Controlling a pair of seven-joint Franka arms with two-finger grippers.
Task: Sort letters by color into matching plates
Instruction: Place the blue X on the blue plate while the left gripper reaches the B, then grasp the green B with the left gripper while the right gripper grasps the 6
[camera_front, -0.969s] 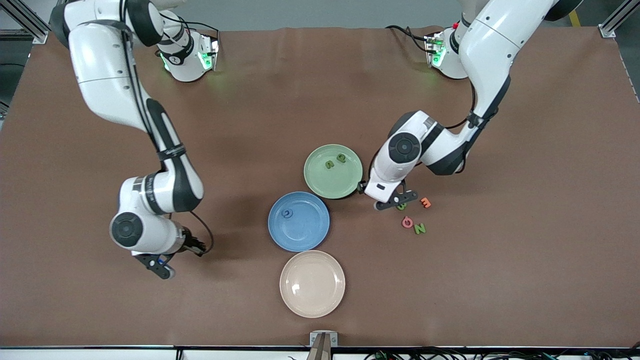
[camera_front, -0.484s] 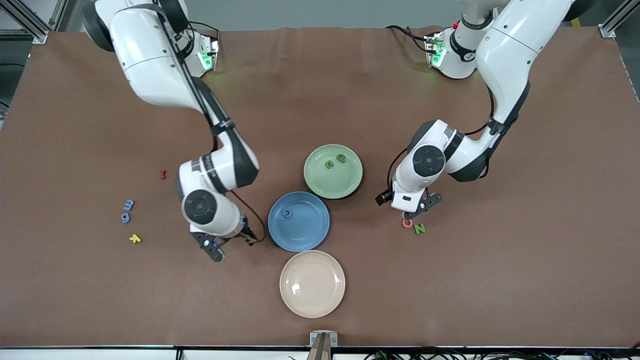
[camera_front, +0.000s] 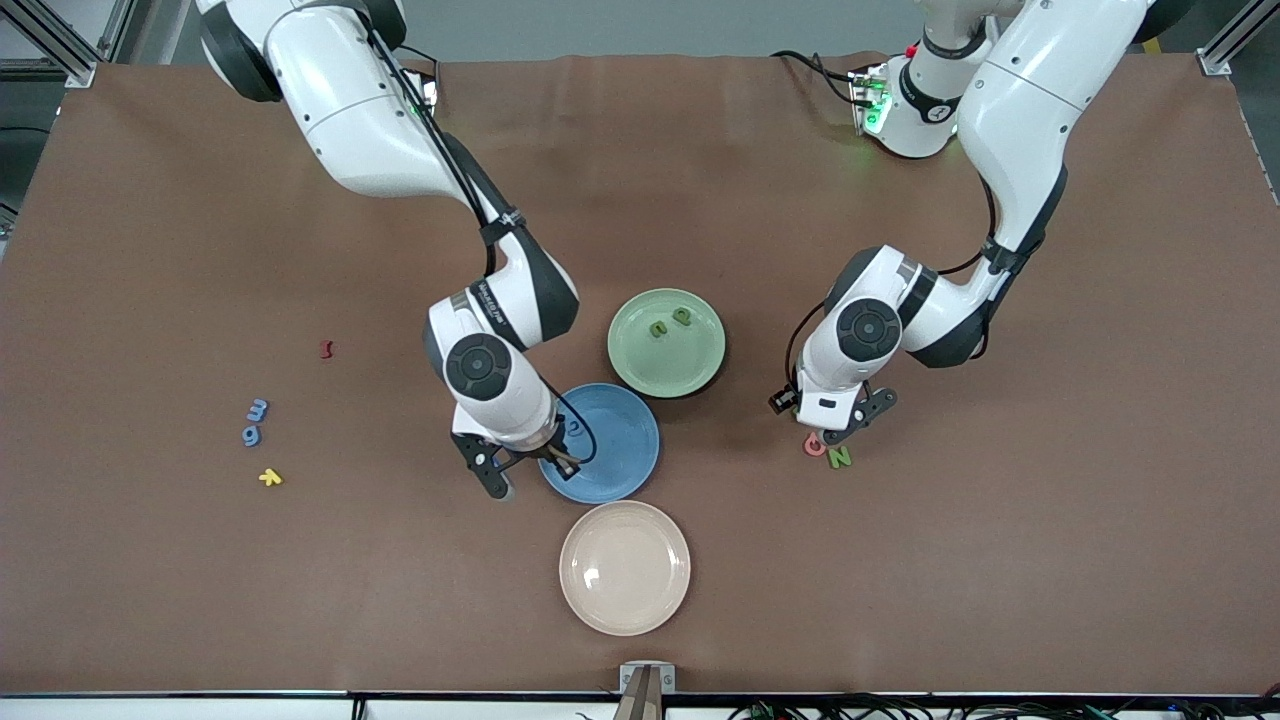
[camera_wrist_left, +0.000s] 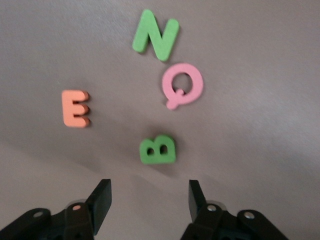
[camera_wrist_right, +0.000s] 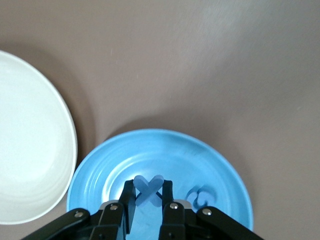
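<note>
My right gripper (camera_front: 527, 468) hangs over the rim of the blue plate (camera_front: 625, 470), shut on a blue X letter (camera_wrist_right: 148, 190). Another blue letter (camera_wrist_right: 201, 197) lies in that plate. The green plate (camera_front: 640, 362) holds two green letters (camera_front: 658, 328) (camera_front: 682, 316). My left gripper (camera_wrist_left: 150, 192) is open and hovers over a cluster of letters at the left arm's end: a green B (camera_wrist_left: 158, 149) just ahead of its fingers, an orange E (camera_wrist_left: 75, 108), a pink Q (camera_front: 815, 446) and a green N (camera_front: 840, 457). The gripper hides the B and E in the front view.
A cream plate (camera_front: 625, 567) sits nearer the front camera than the blue plate. Toward the right arm's end lie two blue letters (camera_front: 257, 409) (camera_front: 251, 435), a yellow one (camera_front: 270, 478) and a red one (camera_front: 326, 349).
The right arm swung from the right arm's end of the table to over the blue plate, carrying the blue X. The left gripper shifted from beside the green plate to over the letter cluster.
</note>
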